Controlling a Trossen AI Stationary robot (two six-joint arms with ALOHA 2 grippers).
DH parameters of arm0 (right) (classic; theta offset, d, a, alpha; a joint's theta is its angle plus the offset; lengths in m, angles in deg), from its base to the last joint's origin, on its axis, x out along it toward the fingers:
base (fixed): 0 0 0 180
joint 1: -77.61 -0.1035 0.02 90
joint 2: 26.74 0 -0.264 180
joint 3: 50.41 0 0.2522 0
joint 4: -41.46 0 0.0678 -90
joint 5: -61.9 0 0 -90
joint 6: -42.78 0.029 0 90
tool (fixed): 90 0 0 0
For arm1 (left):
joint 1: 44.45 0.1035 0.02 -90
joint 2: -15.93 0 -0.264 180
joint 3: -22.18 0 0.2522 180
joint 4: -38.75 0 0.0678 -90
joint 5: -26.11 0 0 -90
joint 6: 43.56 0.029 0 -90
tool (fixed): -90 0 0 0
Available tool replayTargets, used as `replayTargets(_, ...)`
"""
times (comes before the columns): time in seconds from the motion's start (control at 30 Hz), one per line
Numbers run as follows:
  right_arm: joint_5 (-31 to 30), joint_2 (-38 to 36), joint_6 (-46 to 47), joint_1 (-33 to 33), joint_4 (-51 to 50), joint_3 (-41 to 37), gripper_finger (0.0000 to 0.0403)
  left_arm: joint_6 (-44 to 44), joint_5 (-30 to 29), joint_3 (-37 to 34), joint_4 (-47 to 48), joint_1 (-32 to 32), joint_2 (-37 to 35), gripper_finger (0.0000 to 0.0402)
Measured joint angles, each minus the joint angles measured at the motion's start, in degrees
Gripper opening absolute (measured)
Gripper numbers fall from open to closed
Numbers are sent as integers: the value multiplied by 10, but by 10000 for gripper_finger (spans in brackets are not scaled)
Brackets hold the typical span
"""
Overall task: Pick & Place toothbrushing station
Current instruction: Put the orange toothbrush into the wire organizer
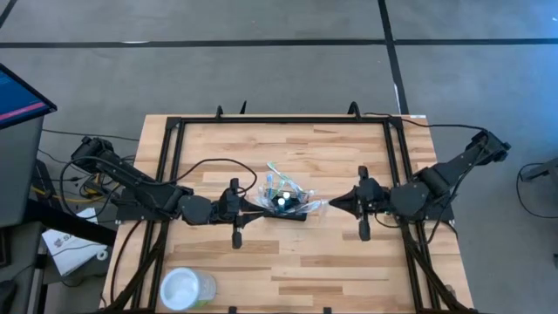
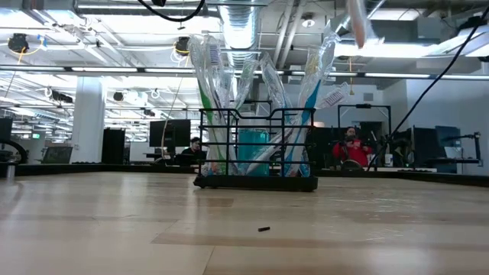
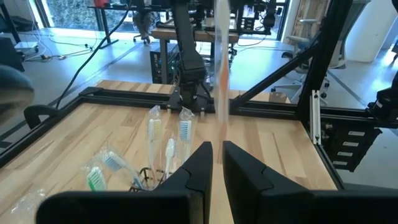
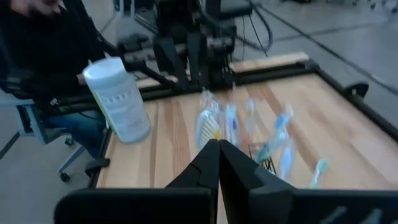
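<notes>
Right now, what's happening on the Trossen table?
Both arms meet mid-table over the black wire-mesh caddy packed with wrapped toothbrushes. The right gripper holds a wrapped toothbrush upright between closed fingers; the left gripper is shut and appears empty, just beside the caddy. A white round canister sits untouched near the table's front left edge.

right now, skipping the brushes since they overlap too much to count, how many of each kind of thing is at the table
black wire-mesh caddy: 1
white round canister: 1
small dark speck on the wood: 1
robot claws: 2, the left claw and the right claw, one on each side of the caddy
total: 5
</notes>
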Motion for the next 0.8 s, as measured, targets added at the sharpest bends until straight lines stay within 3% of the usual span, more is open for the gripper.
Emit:
replayTargets(0.43, 0, 1, -106, 12, 54, 44, 0, 1, 0, 0, -5, 0, 0, 30)
replayTargets(0.6, 13, 15, -26, 32, -58, 44, 0, 1, 0, 0, -5, 0, 0, 30)
replayTargets(0.8, 52, 87, 66, 32, -212, 44, 0, 1, 0, 0, -8, 0, 0, 30)
